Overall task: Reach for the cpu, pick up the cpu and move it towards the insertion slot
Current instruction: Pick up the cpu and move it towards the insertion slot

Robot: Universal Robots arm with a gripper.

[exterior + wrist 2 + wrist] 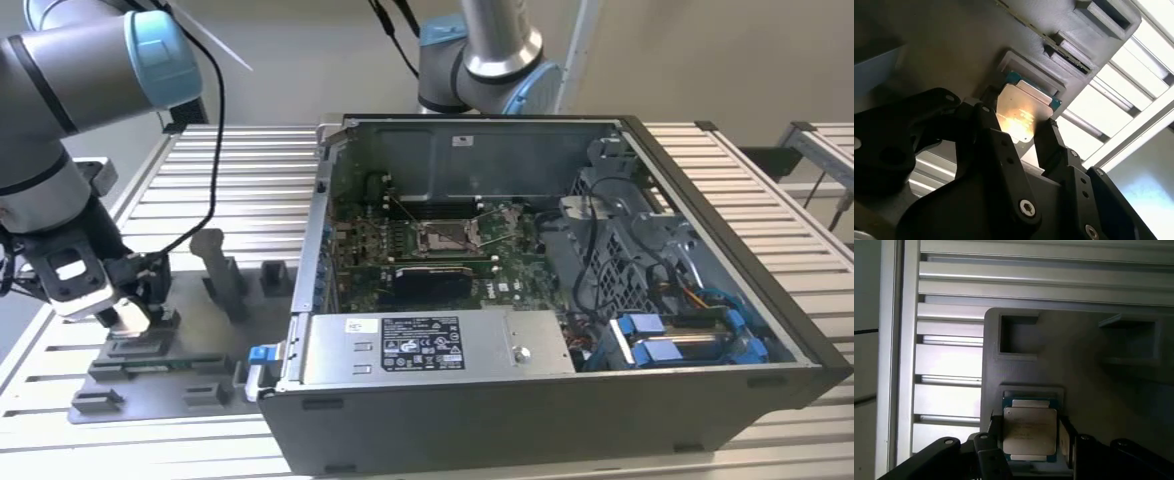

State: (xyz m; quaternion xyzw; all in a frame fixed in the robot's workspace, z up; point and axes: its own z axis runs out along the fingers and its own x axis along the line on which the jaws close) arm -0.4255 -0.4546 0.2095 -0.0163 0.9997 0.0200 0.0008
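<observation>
Down at the exterior view's left, the gripper (127, 318) sets its fingers (985, 119) narrowly astride the cpu (1029, 430), small gaps showing, as it lies in the grey fixture (1079, 365) on the tabletop (240, 170).

slatted table (240, 160), grey fixture (160, 372), computer case (534, 425)

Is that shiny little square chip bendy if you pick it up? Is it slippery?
Probably stiff: the cpu looks like a flat metal-topped plate. Likely light, since it is so thin. Its smooth, shiny top may be slippery. Nested in the grey fixture, it probably won't slide sideways.
</observation>
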